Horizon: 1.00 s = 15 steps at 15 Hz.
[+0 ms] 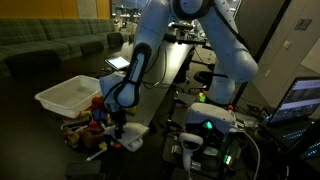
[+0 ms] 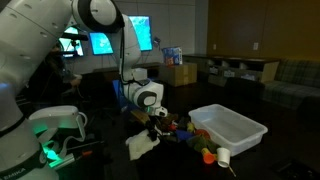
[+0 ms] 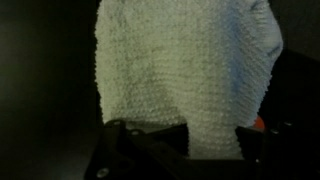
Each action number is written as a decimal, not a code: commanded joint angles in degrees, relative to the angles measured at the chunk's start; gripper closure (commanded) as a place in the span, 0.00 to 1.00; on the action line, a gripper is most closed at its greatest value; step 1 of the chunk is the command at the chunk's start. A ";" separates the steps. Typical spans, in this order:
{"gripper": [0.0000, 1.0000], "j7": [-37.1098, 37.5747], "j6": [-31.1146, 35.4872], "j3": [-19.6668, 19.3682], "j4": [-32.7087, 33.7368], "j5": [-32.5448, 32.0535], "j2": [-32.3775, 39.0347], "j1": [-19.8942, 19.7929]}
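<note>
Noted gripper (image 2: 153, 126) low in both exterior views, jaws clenched on white cloth (image 2: 140, 147). Found cloth bunched just under gripper, just beside toy pile (image 2: 185, 130). Logged white bin (image 2: 245, 137) past toy pile, apart from cloth. In wrist view, saw cloth filling frame, tucked between dark fingers (image 3: 140, 150).

The room is dim, lit mostly by glowing blue monitors (image 2: 100, 42) on the far side and by a laptop screen (image 1: 300, 98) at the edge of an exterior view. A green couch (image 1: 50, 40) runs along the back, with a long dark table (image 1: 175, 60) near it. In an exterior view an orange-brown wood wall (image 2: 255, 25) rises behind a low counter (image 2: 240, 68), cardboard boxes (image 2: 180, 73) stand beside it, and a dark sofa (image 2: 295, 82) sits close by.
</note>
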 commanded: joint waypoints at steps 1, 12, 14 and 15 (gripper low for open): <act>0.88 1.46 -0.97 1.92 6.95 4.74 4.10 -2.25; 0.88 -0.06 0.47 12.08 11.10 19.74 5.78 -8.12; 0.88 -0.52 3.00 13.59 10.57 19.92 5.20 -7.36; 0.88 -0.61 3.93 13.88 10.47 19.39 5.15 -6.89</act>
